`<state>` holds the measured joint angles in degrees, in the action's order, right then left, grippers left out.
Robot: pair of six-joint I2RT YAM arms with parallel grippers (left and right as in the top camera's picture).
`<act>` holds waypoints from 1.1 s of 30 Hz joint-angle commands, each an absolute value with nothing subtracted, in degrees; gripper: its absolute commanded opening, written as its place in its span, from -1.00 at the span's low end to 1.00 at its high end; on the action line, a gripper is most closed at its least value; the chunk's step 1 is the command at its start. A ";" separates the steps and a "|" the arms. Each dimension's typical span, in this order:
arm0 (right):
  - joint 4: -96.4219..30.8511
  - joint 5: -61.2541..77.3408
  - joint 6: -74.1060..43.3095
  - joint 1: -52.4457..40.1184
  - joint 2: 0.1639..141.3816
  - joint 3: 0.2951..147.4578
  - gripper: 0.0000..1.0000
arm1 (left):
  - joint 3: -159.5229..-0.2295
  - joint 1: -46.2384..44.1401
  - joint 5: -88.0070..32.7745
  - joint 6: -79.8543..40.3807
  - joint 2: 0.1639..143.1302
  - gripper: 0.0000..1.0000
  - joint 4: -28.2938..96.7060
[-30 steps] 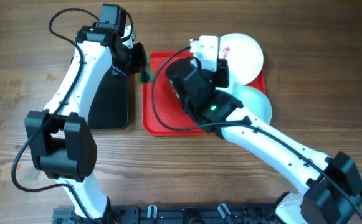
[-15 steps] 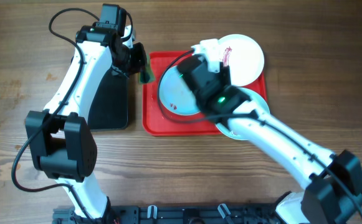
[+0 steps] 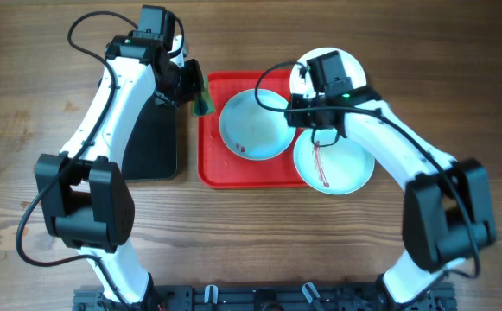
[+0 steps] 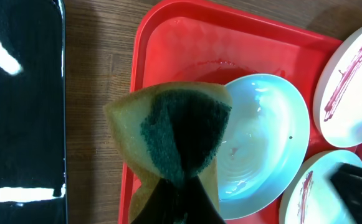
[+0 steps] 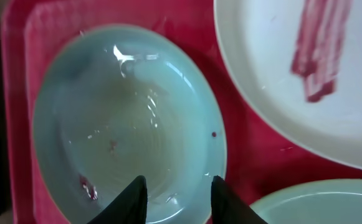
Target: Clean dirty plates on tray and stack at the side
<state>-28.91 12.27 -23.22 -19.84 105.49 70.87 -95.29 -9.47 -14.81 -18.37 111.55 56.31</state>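
Above the red tray [image 4: 168, 37], left pincer [image 3: 195, 93] clamps a sponge [image 4: 174, 124]; right pincer [image 5: 177, 196] hangs part-open, empty.

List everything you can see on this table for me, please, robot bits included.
Red tray: one, bright red, table's middle.
Left mint plate: one, pale green, on red tray, small red specks.
Right mint plate: one, pale green, overhanging tray's lower right corner, red streak.
White plate: one, white, overhanging tray's upper right corner, red streak.
Sponge: one, yellow and green, in left tool.
Black tray: one, black, left of red tray.
Table: one, brown wood, under everything.
Left tool: one, black, shut on sponge at red tray's upper left.
Right tool: one, black, open, above left mint plate.
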 commanded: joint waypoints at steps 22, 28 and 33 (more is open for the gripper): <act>-32.25 3.38 -10.61 -19.90 114.26 79.18 -0.41 | -95.90 -9.58 -14.68 -18.87 110.69 -0.92 56.84; -31.77 3.40 -10.41 -19.90 114.93 79.18 -0.49 | -95.90 -9.58 -14.68 -18.87 110.69 -0.92 56.84; -31.38 3.46 -10.39 -19.90 116.44 79.18 -0.52 | -95.90 -9.58 -14.68 -18.85 110.69 -0.92 56.88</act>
<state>-31.75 4.45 -11.38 -19.81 114.32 78.15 -95.29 -9.47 -14.81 -18.37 111.55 56.82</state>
